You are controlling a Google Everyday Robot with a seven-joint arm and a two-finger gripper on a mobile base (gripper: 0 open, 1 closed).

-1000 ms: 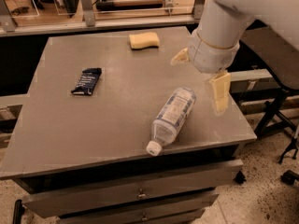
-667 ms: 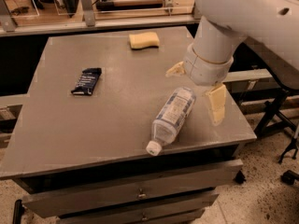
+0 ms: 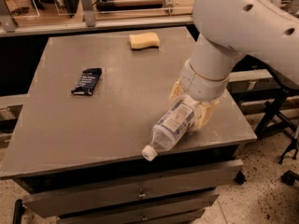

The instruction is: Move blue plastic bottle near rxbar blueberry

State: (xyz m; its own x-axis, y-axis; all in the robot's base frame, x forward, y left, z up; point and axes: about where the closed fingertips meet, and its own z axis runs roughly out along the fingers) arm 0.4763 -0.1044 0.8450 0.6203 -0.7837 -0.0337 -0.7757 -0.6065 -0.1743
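Bottle (image 3: 170,127): lies on its side near the front right part of the table (image 3: 131,111), white cap pointing at the front edge, base end angled back and right. Sits well apart from the bar (image 3: 87,81), which lies flat near the left edge of the table.

Gripper (image 3: 189,108): hangs low over the bottle's base end, at the tip of the white arm (image 3: 243,27) reaching in from the upper right. Partly closed and still closing, one cream finger on each side of the bottle, so straddles it rather than resting beside it. Hard to say whether either finger touches the plastic; shows no squeeze on the bottle. Covers the base end from view.

Sponge (image 3: 144,40): at the far edge, away from both.

Against a second ago: gripper then higher and off to the right of the base end, with neither finger around the bottle; now down over it, with a finger on either side. Arm swung lower and closer to the table. Bottle in about the same place and at the same angle. Bar and sponge unmoved.
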